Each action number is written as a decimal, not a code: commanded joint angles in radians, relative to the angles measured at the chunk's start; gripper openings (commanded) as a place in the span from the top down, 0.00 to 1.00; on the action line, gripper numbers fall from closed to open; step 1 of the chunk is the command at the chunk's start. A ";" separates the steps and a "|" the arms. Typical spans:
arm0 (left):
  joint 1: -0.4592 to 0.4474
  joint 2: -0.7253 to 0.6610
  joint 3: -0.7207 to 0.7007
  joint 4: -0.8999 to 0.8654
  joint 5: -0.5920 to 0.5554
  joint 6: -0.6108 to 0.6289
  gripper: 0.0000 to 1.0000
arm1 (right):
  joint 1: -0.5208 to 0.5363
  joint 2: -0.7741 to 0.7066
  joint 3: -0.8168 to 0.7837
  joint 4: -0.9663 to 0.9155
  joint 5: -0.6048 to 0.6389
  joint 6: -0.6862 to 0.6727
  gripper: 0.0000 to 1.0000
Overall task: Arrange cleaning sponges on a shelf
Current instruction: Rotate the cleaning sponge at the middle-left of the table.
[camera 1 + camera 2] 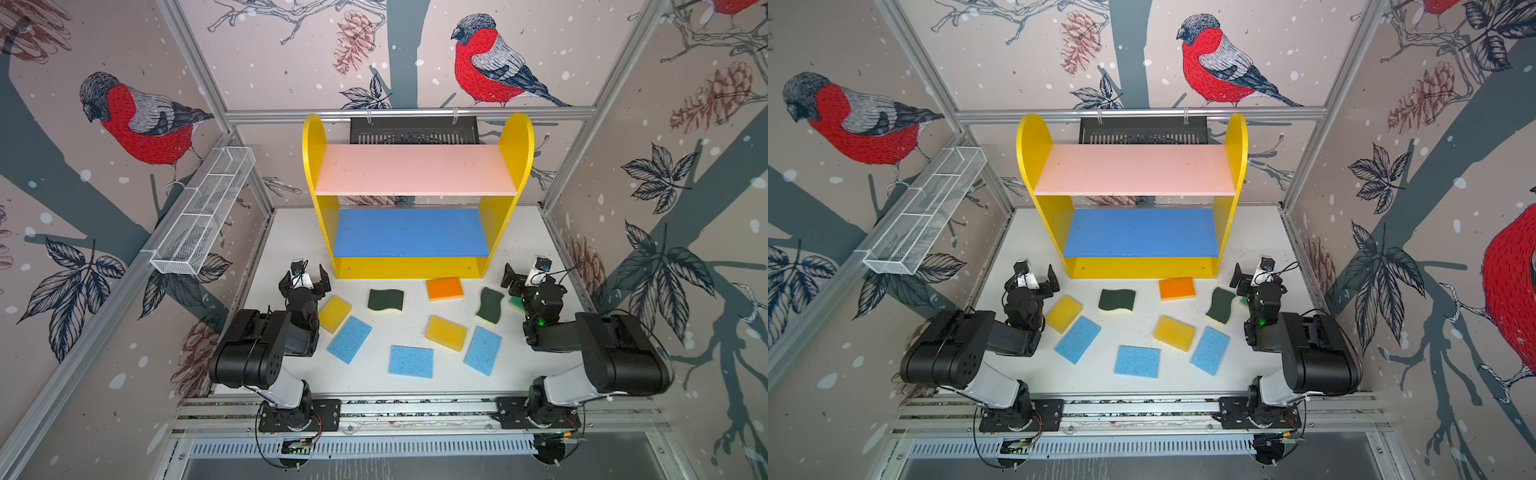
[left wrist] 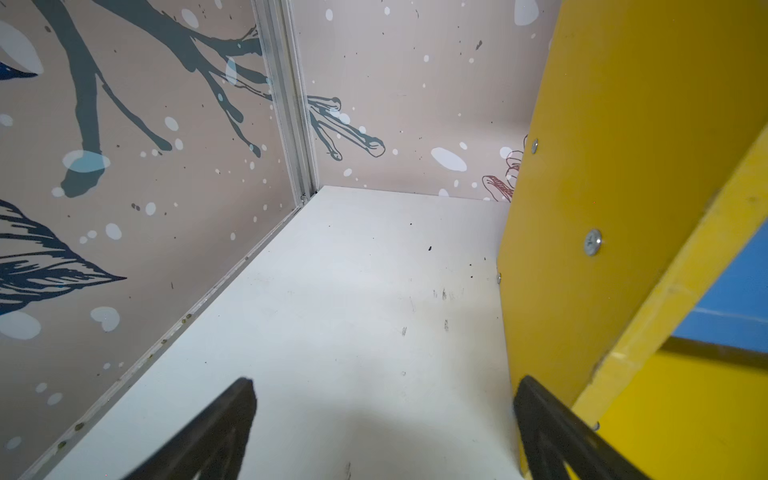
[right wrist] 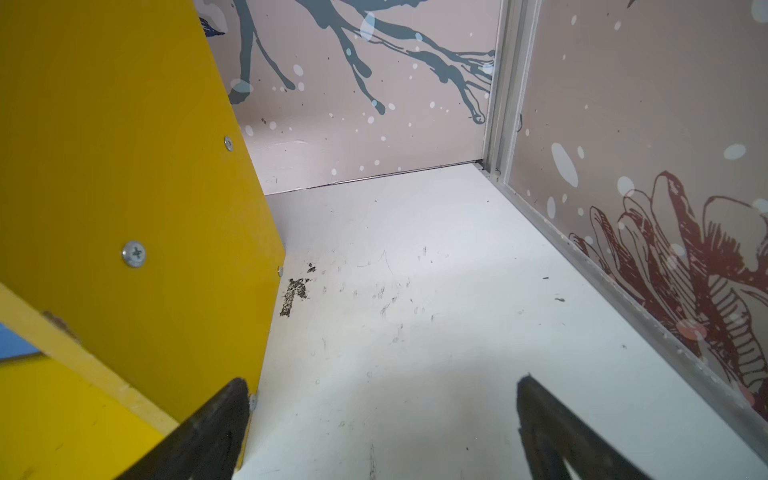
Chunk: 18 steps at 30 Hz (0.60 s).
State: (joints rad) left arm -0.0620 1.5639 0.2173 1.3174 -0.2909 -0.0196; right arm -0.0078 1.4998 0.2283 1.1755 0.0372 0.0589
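Sponges [image 1: 411, 360] scattered — before upright shelf [image 1: 415, 170].

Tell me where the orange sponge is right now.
In both top views the orange sponge lies on the table just in front of the shelf, right of centre, between the two dark-green sponges.

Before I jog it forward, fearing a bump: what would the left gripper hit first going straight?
Left gripper: likely bare table, then the back wall. Its finger beside the shelf might clip the yellow side first; depth unclear.

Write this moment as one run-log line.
left hand: open, empty | right hand: open, empty | sponges: on table, none shelved | shelf: bare
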 commanded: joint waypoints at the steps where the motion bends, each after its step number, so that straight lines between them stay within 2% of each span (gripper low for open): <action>1: -0.001 -0.001 0.003 0.022 -0.002 0.004 0.03 | 0.000 -0.002 0.005 0.023 0.004 0.009 0.00; 18: -0.001 0.000 0.008 0.013 0.022 0.012 0.03 | 0.002 0.001 0.005 0.022 0.006 0.007 0.00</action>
State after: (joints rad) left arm -0.0620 1.5639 0.2195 1.3159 -0.2874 -0.0193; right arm -0.0071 1.4998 0.2287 1.1755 0.0372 0.0586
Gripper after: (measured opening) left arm 0.972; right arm 0.996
